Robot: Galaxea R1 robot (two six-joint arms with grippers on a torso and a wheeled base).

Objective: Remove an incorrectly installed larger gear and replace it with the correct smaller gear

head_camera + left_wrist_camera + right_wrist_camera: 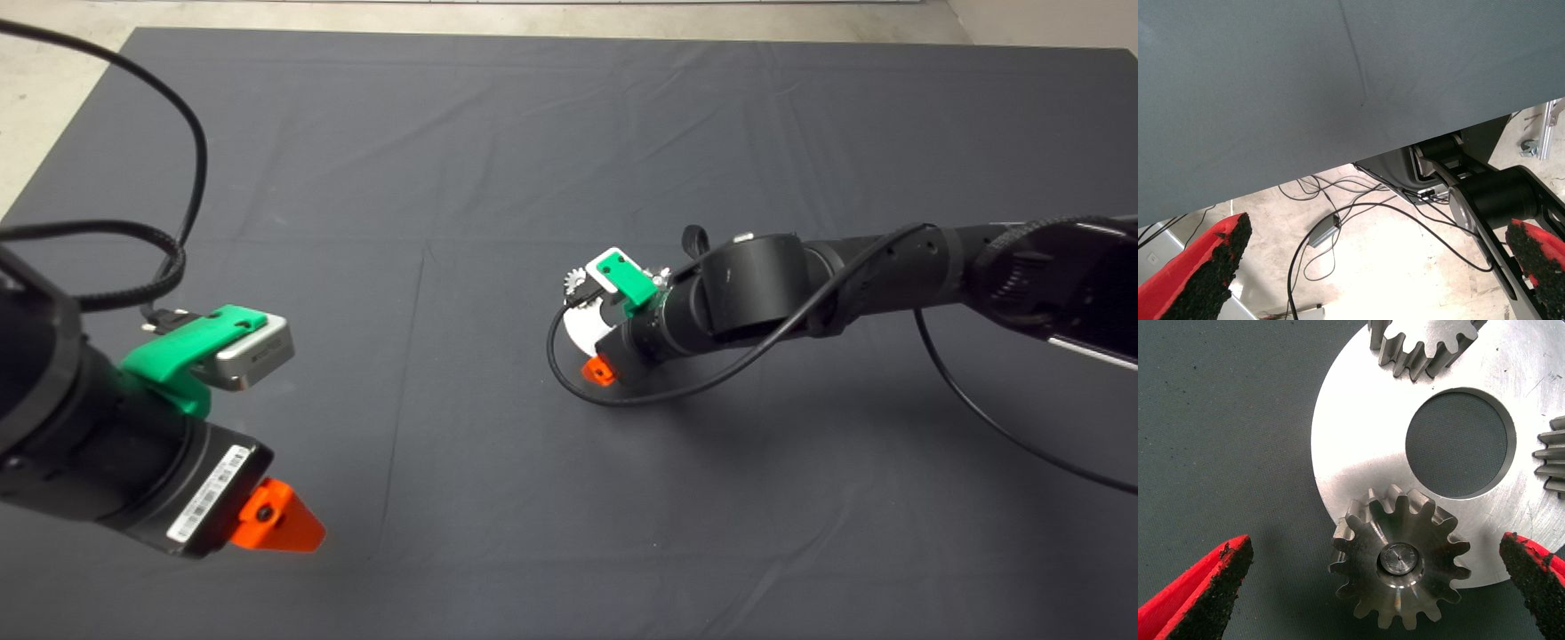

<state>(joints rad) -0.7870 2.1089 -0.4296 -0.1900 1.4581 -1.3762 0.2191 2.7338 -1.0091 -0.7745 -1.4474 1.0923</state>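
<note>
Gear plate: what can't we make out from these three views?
- Head view: the right claw and its arm cover most of the plate; the gears look too small to tell apart.
- Right wrist view: only the larger gear shows whole; two other gears are cut by the edges.
- Left wrist view: mat, floor, cables and part of a black robot arm, no plate.

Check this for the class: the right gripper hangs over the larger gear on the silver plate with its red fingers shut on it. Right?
Not quite. In the right wrist view the right gripper is open: its fingers stand wide on either side of the larger gear, not touching it. The gear does sit on the silver plate.
</note>
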